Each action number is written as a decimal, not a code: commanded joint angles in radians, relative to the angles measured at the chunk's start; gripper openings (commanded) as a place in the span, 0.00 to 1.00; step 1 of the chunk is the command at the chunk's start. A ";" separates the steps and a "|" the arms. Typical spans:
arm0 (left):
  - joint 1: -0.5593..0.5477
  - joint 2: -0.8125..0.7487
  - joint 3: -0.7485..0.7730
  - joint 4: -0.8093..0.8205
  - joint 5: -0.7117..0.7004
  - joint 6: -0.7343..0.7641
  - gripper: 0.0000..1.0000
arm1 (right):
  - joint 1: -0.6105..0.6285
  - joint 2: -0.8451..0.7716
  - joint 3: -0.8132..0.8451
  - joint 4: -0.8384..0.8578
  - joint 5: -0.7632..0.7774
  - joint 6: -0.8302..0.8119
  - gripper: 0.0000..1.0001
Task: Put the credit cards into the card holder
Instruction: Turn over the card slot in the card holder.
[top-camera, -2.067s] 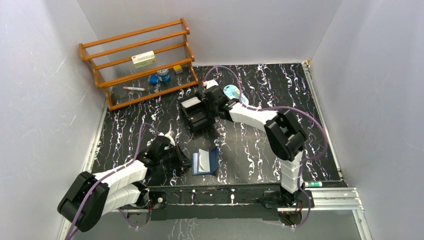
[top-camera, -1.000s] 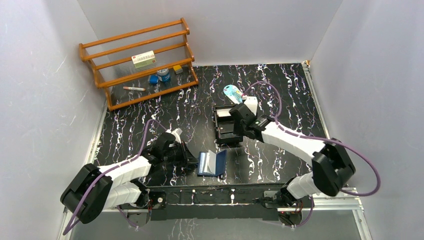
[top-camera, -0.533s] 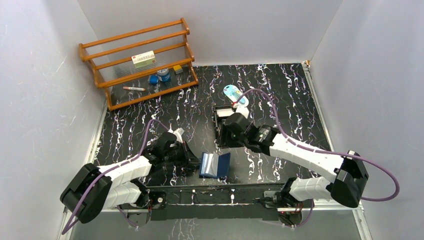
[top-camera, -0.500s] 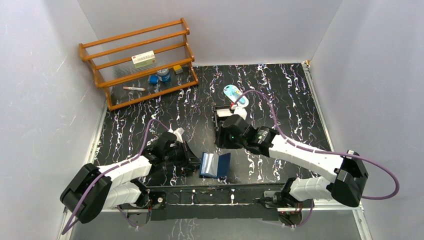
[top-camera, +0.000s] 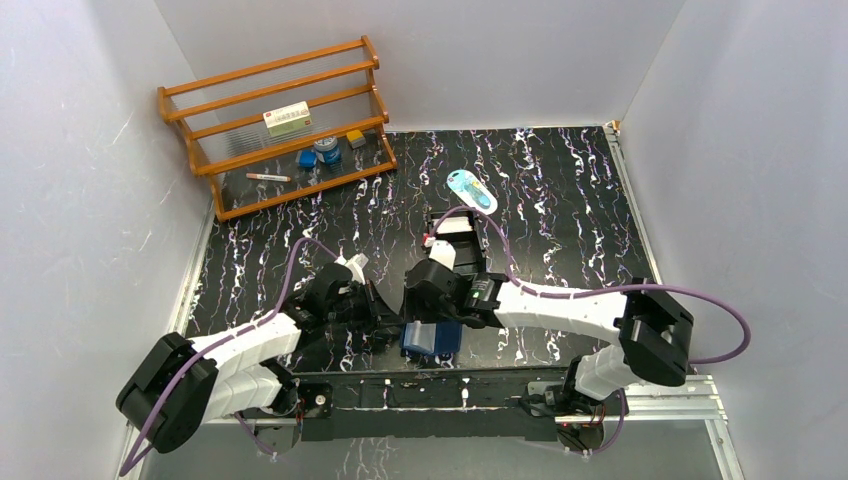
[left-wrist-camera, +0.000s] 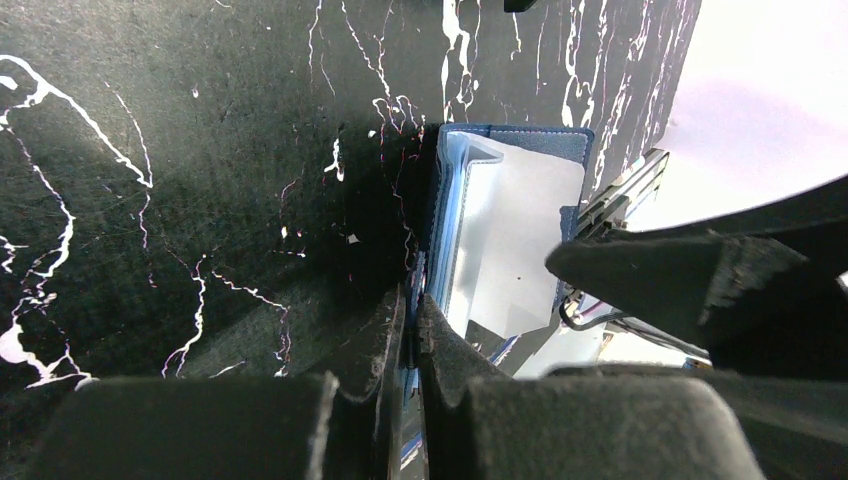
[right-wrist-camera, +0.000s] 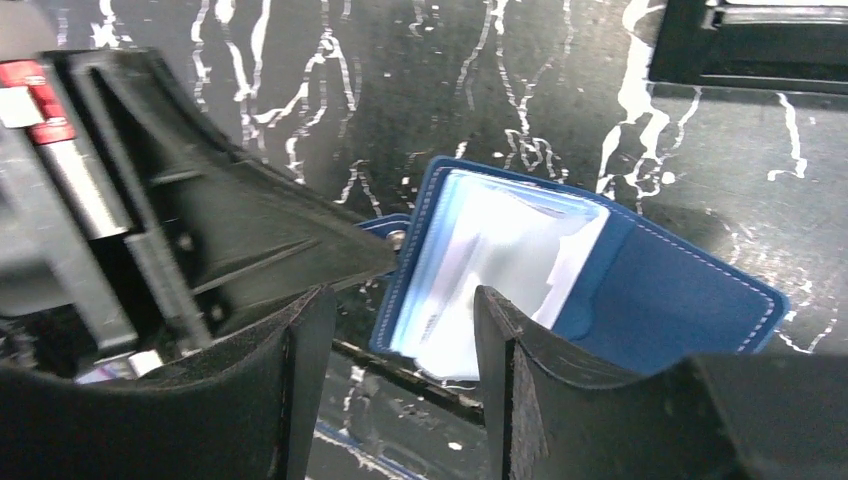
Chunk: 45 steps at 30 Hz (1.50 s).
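From above, the card holder (top-camera: 430, 338) lies spread open on the desk (top-camera: 560, 200). Its left edge sits in the left jaws, the right jaws hang just over it, and the black tray (top-camera: 457, 250) lies beyond them.

The left wrist view shows the left jaws clenched on the holder's navy rim, with the shiny pale pocket (left-wrist-camera: 510, 220) just ahead of them.

In the right wrist view the right jaws stand released and bare. The holder's pocket shows between them, and its navy flap (right-wrist-camera: 680, 300) spreads past one of them.
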 joint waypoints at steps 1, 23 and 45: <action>-0.005 -0.032 0.023 -0.012 0.009 -0.010 0.00 | 0.003 0.010 -0.002 -0.033 0.077 0.022 0.60; -0.007 0.000 -0.023 0.201 0.108 -0.063 0.42 | -0.003 0.000 -0.209 0.140 0.044 0.011 0.50; -0.050 0.136 0.002 0.250 0.106 -0.024 0.00 | -0.016 -0.060 -0.298 0.227 0.018 -0.007 0.45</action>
